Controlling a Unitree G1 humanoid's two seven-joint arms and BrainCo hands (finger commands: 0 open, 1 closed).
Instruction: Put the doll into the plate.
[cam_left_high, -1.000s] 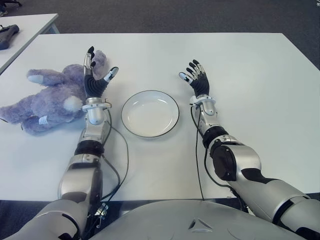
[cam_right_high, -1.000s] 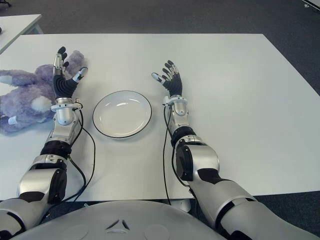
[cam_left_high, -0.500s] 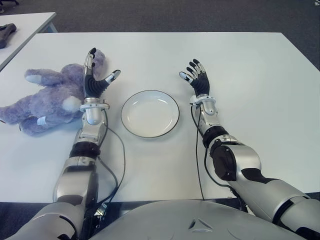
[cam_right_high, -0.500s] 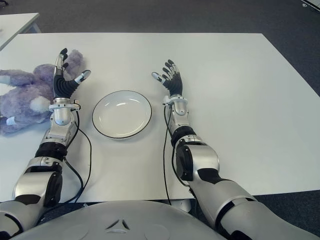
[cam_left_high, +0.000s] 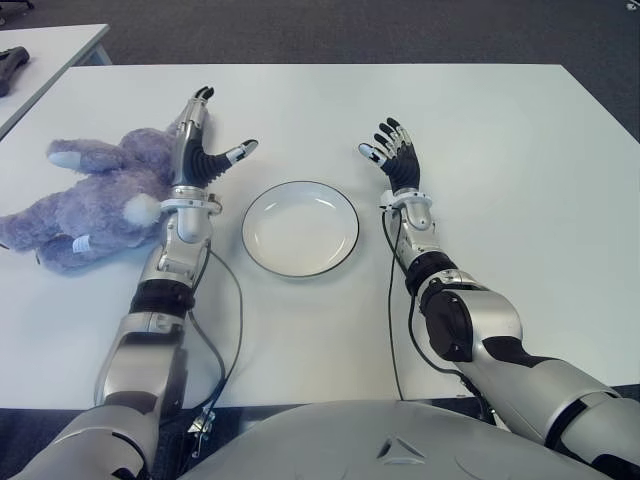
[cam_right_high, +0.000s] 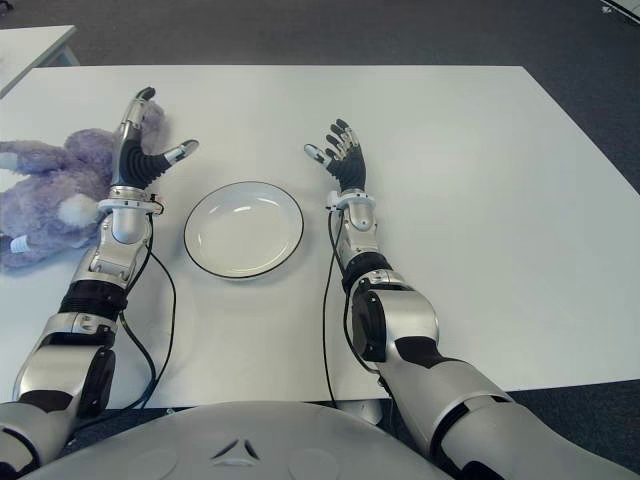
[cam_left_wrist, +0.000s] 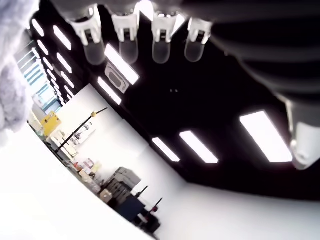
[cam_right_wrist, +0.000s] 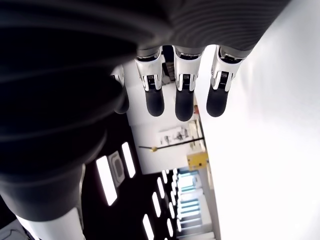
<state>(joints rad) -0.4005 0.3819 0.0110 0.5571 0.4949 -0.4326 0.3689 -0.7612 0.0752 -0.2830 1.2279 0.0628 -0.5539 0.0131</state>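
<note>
though a small white tag (cam_left_high: 84, 242) is sewn to the near side of the purple plush elephant (cam_left_high: 95, 200), no writing on it can be read, and nothing else in view carries a legible label. the elephant lies on its side at the far left of the white bench (cam_left_high: 500, 150), its trunk pointing left and its head toward the right. the white plate (cam_left_high: 300, 227) with a thin dark rim sits near the middle of the bench, to the right of the elephant and apart from it, and it holds nothing.

the left hand (cam_left_high: 199, 150) is raised just beside the right edge of the elephant's head, between the toy and the plate, with its fingers (cam_left_high: 203, 97) stretched out straight and the thumb spread toward the plate; it grips nothing, and whether it touches the plush cannot be told. the left wrist view shows the same straight fingers (cam_left_wrist: 125, 30) against the ceiling lights, with a strip of purple fur at the picture's edge.

the right hand (cam_left_high: 392, 155) shows to the right of the plate, held up above the bench with its fingers (cam_right_wrist: 183, 95) loosely extended and empty.

at the far left corner stands a second white table (cam_left_high: 60, 45) with a dark object (cam_left_high: 15, 68) lying on it.
</note>
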